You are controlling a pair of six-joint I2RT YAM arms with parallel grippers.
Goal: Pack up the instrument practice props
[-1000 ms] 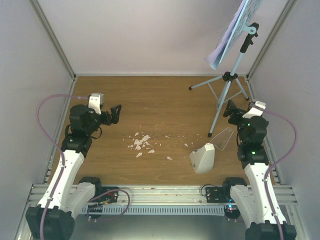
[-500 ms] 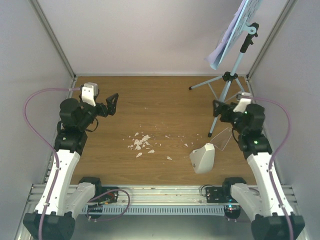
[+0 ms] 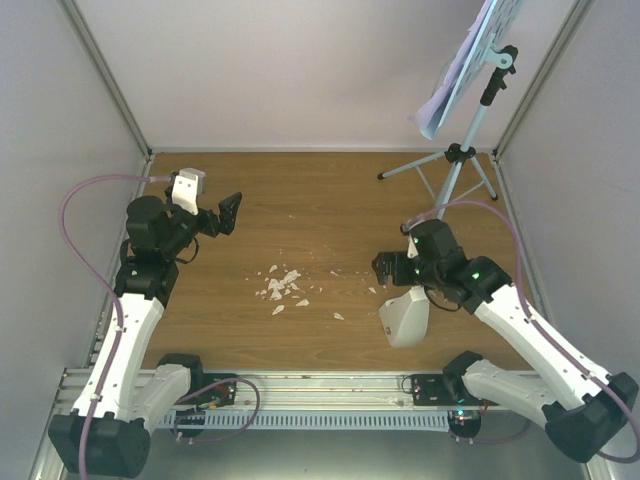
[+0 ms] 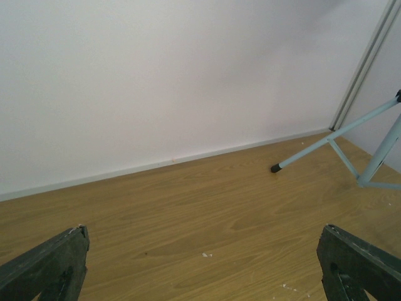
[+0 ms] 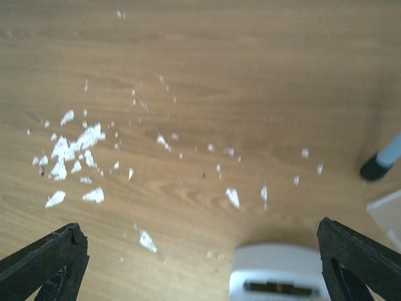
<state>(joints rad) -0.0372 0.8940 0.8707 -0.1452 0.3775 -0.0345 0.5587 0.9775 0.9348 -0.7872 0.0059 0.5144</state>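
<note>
Wood-grain counter (image 3: 330,195) inside a white-walled enclosure, metal posts at the corners.

Count:
- 1 metronome (image 3: 405,317), white, resting on the counter toward the near right. All places below are given from it.
- 1 music stand (image 3: 458,178), pale blue, upright on tripod legs behind the metronome and slightly right of it, toward the far right corner. One black-tipped foot shows on the counter just behind and to the right of the metronome in the right wrist view.
- Sheet-music pages (image 3: 468,62) lying on the stand's tilted desk, high above and behind the metronome. They overlap, so the number cannot be told.
- White scraps (image 3: 280,285): one loose cluster left of the metronome, with strays trailing toward it. Too small and too many to count.
- 2 arms.

Fingers:
- Right gripper (image 3: 384,270) hangs just behind the metronome's left shoulder, pointed down at the counter. Its fingers (image 5: 47,257) are spread wide and hold nothing. The metronome's white top sits low between them in the wrist view; contact cannot be told.
- Left gripper (image 3: 230,212) is well to the left of the metronome and farther back, raised off the counter. Its fingers (image 4: 50,263) are spread wide with only bare wood and the back wall between them, touching nothing.
</note>
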